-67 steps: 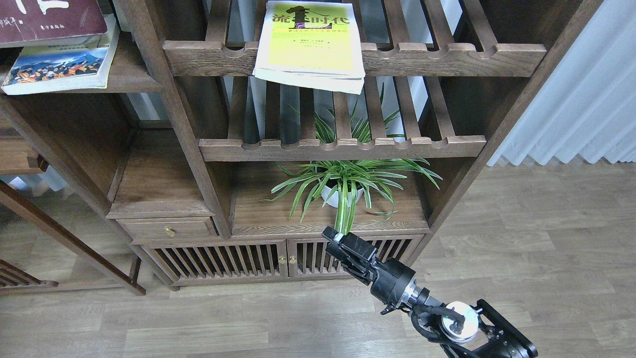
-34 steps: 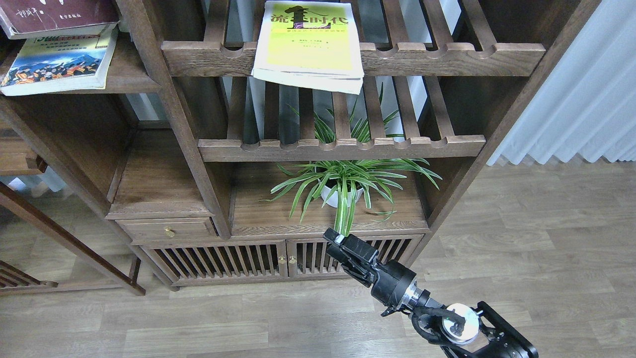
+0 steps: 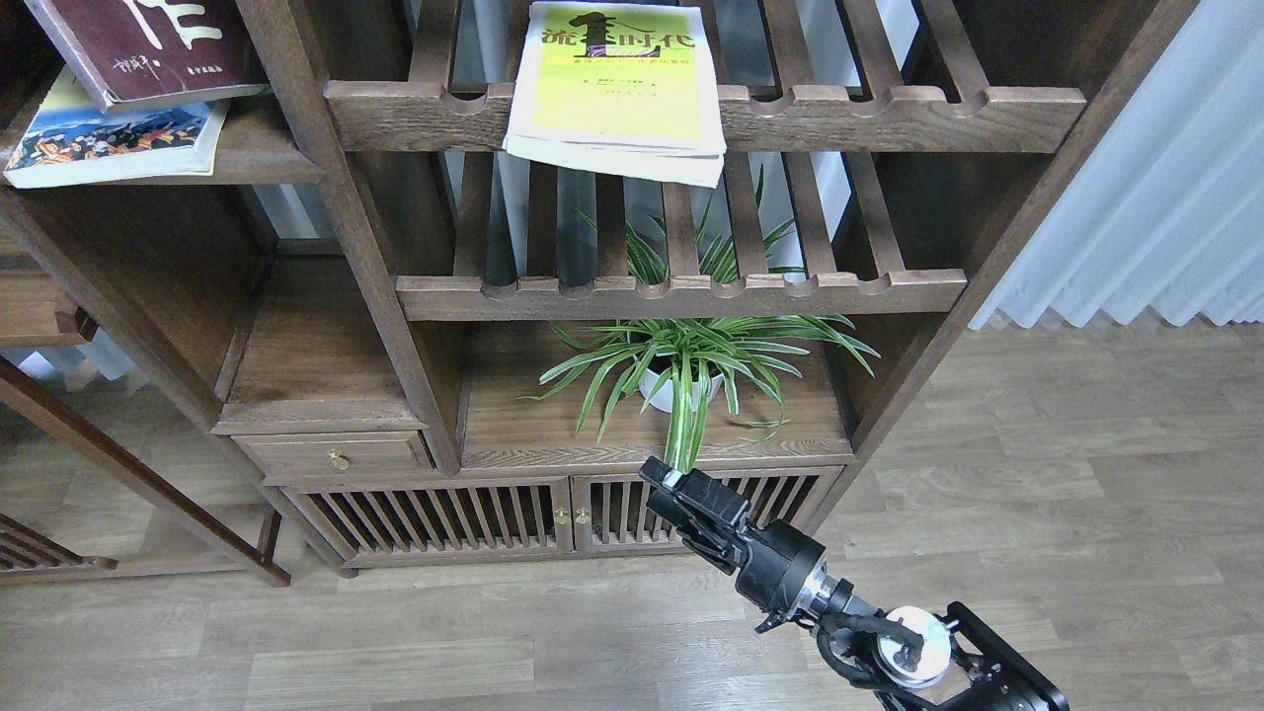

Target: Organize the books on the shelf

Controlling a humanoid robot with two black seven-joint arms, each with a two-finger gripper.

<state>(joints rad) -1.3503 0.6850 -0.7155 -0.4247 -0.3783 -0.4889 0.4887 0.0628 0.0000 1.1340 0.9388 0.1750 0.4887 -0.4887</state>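
The yellow-green book (image 3: 617,84) lies flat on the upper slatted rack, its front edge overhanging the rail. The thick maroon book (image 3: 148,44) is at the top left, tilted, and lies over the smaller blue-illustrated book (image 3: 109,138). That one rests on the flat dark-brown shelf (image 3: 262,158). My right gripper (image 3: 664,481) hovers low in front of the cabinet doors, well below all the books. It is dark and its fingers cannot be told apart. It holds nothing that I can see. My left gripper is out of view.
A potted spider plant (image 3: 681,370) stands on the lower board just behind my right gripper. A second slatted rack (image 3: 681,291) sits under the upper one. A small drawer (image 3: 336,456) and slatted cabinet doors (image 3: 444,518) are below. A white curtain (image 3: 1155,197) hangs at right.
The maroon book has shifted right and turned to a steeper tilt over the blue-illustrated book. My right arm has stayed at the same height. The yellow-green book has not moved.
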